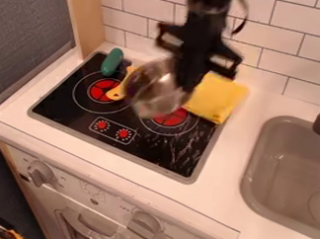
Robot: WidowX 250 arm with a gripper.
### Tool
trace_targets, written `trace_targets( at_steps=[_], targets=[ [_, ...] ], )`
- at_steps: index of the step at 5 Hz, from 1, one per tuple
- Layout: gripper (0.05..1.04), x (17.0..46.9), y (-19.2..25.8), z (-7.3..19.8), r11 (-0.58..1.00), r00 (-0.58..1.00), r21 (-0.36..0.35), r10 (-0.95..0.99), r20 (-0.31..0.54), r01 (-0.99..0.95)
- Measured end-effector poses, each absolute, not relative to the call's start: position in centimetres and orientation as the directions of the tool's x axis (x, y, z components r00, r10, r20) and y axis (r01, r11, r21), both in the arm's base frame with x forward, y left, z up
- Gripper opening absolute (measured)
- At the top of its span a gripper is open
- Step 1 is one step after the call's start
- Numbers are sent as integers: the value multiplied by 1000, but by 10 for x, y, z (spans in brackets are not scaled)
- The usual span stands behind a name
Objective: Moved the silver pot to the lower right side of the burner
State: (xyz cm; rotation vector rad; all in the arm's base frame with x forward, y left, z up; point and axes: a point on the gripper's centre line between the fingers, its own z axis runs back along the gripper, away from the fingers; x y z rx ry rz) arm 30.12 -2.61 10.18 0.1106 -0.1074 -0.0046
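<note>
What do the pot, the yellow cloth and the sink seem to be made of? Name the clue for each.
The pot: probably polished metal, silvery with bright reflections. The yellow cloth: apparently matte fabric, softly creased. The sink: perhaps moulded plastic, smooth, evenly grey-brown, round-cornered.

The shiny, round silver pot [153,91] looks blurry. It hides some of the far side of the right burner [172,119], which is flat with a red middle.
</note>
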Motion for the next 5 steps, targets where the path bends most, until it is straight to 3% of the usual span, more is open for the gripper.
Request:
trace_targets(
  at_steps=[1,3,5],
  targets=[
    [59,283,-27,84,994,998,109,-3,61,-4],
    [59,276,-51,62,987,995,130,-101,17,98],
    [83,273,-62,60,978,989,154,-145,-3,144]
  ],
)
